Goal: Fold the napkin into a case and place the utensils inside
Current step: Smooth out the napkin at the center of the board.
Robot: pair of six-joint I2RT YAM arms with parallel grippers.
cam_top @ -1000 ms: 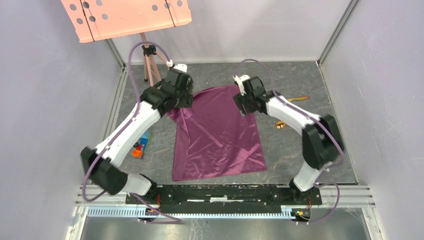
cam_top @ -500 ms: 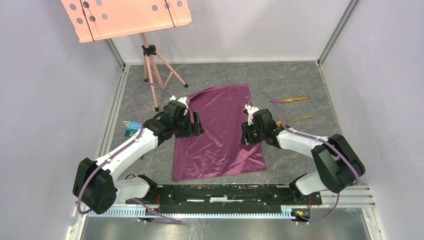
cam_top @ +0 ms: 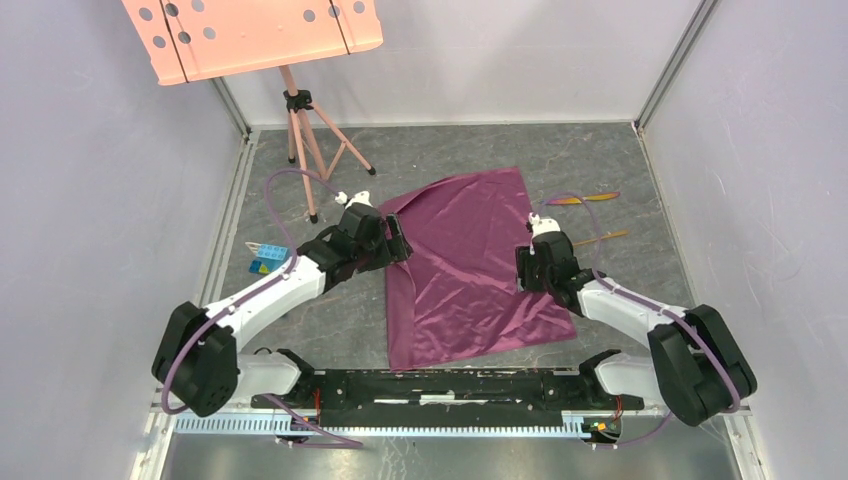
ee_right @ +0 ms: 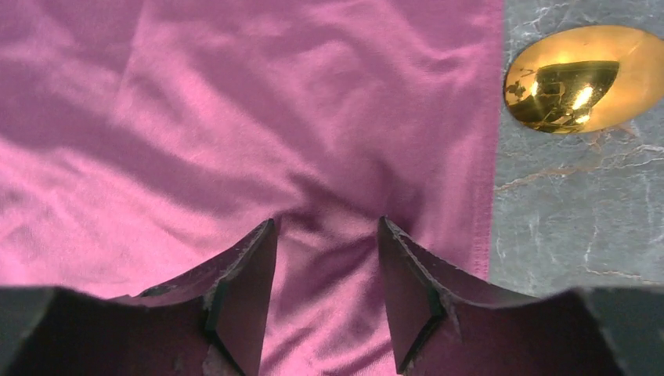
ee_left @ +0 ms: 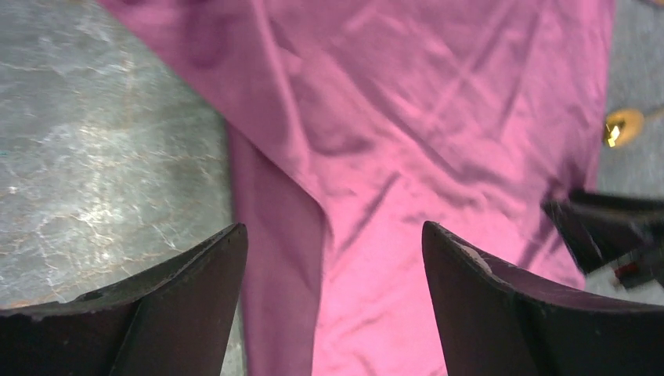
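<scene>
Left tool (ee_left: pixel 333 229), right tool (ee_right: pixel 325 225) both agape over napkin (cam_top: pixel 470 260); spoon bowl (ee_right: pixel 583 78) wrist-views only.

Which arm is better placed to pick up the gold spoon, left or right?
Right. The gold spoon lies just off the right edge of the napkin, close to the right gripper. The left gripper is at its opposite side.

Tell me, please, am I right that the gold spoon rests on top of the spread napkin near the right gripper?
Not quite: near the right gripper, the gold spoon rests on the table beside the spread napkin, as the right wrist view shows.
</scene>
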